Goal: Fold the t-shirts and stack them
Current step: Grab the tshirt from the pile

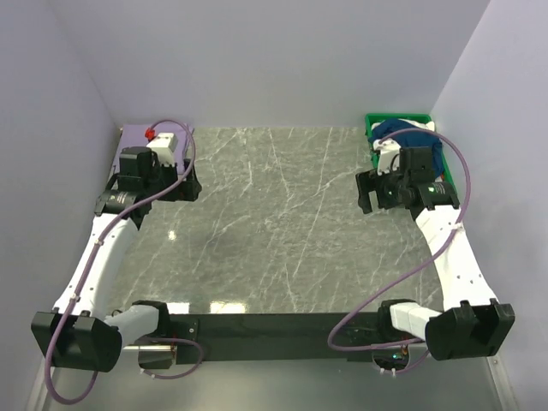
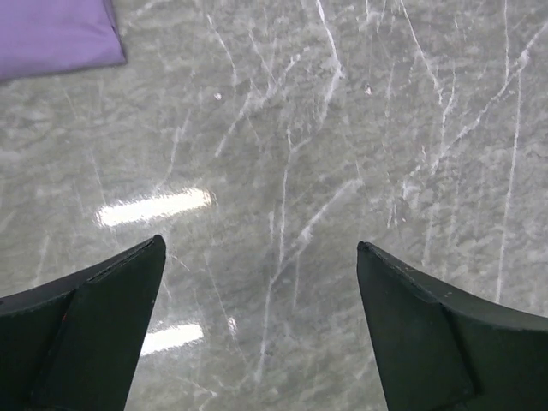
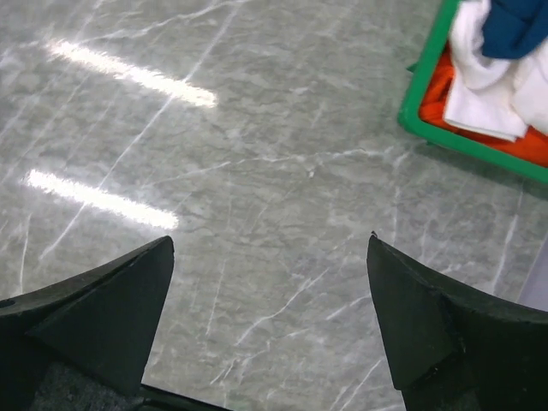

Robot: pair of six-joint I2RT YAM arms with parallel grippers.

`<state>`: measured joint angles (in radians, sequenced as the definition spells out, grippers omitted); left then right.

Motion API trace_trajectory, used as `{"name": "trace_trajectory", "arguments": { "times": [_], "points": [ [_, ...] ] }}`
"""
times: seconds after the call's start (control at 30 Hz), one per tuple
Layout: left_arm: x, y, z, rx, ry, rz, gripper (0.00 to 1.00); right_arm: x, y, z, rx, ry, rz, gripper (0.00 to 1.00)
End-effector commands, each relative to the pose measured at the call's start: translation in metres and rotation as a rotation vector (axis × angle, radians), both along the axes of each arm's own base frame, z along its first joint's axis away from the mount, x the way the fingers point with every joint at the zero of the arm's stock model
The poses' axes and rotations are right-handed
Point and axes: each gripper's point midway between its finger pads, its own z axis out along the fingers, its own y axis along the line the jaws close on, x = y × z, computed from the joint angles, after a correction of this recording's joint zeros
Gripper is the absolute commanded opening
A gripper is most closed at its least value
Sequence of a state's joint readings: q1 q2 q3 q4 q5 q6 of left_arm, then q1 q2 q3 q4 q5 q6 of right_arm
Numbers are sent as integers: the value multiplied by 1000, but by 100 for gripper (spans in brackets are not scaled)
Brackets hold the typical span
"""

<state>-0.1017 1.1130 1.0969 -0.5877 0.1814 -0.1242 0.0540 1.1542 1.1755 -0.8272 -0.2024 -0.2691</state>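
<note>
Lavender t-shirt (image 2: pixel 51 34) lies flat; navy tee (image 3: pixel 518 26), white tee (image 3: pixel 484 103) and orange-red tee (image 3: pixel 438 86) crumple in green bin (image 3: pixel 424 64); left gripper (image 2: pixel 259 248) and right gripper (image 3: pixel 270 244) gape wide, empty.

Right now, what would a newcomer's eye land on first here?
The green bin at the far right corner, heaped with a blue tee, a white tee and an orange tee. Then the lavender tee at the far left corner. The left gripper and right gripper hang open over the marble table.
</note>
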Motion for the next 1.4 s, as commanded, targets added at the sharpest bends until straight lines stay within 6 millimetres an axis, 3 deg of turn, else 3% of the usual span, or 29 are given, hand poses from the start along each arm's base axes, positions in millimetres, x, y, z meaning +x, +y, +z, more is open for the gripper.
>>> {"name": "trace_trajectory", "arguments": {
  "times": [0.0, 0.07, 0.17, 0.23, 0.27, 0.3, 0.33, 0.37, 0.57, 0.7, 0.73, 0.77, 0.83, 0.9, 0.97, 1.03, 1.07, 1.1, 1.23, 1.27, 1.33, 1.37],
  "points": [
    [17, 3, 20, 29, -97, -1, 99, 34, -22, 8, 0, -50, -132, 100],
    [22, -1, 21, 47, -101, -43, 99, 50, -43, 10, 49, -38, -198, 99],
    [33, -5, 31, 53, -127, -77, 99, 91, -67, 17, 59, -61, -271, 99],
    [40, -2, 38, 74, -148, -69, 99, 121, -93, 21, 22, -78, -337, 99],
    [47, 0, 41, 81, -159, -55, 100, 138, -102, 9, 12, -53, -361, 99],
    [51, 7, 41, 101, -162, -23, 99, 155, -118, 29, 3, -107, -393, 99],
    [56, 11, 41, 115, -171, 3, 99, 167, -125, 31, -3, -119, -411, 99],
    [62, 14, 39, 122, -174, 17, 99, 189, -138, 33, -19, -133, -445, 99],
    [88, 22, 17, 114, -89, 54, 97, 263, -186, 13, -106, -134, -554, 98],
    [104, 31, 6, 78, -40, 69, 96, 295, -198, -6, -121, -166, -544, 99],
    [109, 32, -5, 73, -8, 69, 96, 305, -199, -6, -121, -203, -539, 99],
    [114, 36, 0, 67, -11, 74, 96, 309, -200, -19, -127, -192, -531, 99],
    [116, 36, -8, 59, 30, 67, 94, 317, -200, -27, -121, -209, -516, 100],
    [121, 34, -16, 53, 64, 56, 94, 320, -200, -49, -123, -173, -509, 100],
    [123, 46, -22, 51, 88, 82, 94, 320, -200, -69, -125, -134, -506, 100],
    [124, 49, -26, 49, 99, 89, 94, 318, -200, -79, -132, -110, -505, 95],
    [125, 51, -26, 50, 99, 93, 94, 316, -200, -88, -135, -92, -504, 92],
    [125, 52, -26, 48, 99, 100, 94, 315, -200, -91, -138, -85, -500, 81],
    [126, 56, -30, 43, 107, 110, 93, 312, -201, -100, -147, -57, -493, 54],
    [125, 56, -30, 44, 113, 108, 93, 313, -201, -96, -144, -62, -490, 39],
    [127, 57, -30, 45, 113, 112, 92, 311, -198, -89, -140, -61, -477, 22],
    [128, 58, -29, 43, 112, 114, 92, 310, -196, -83, -133, -66, -471, 0]
  ]
}}
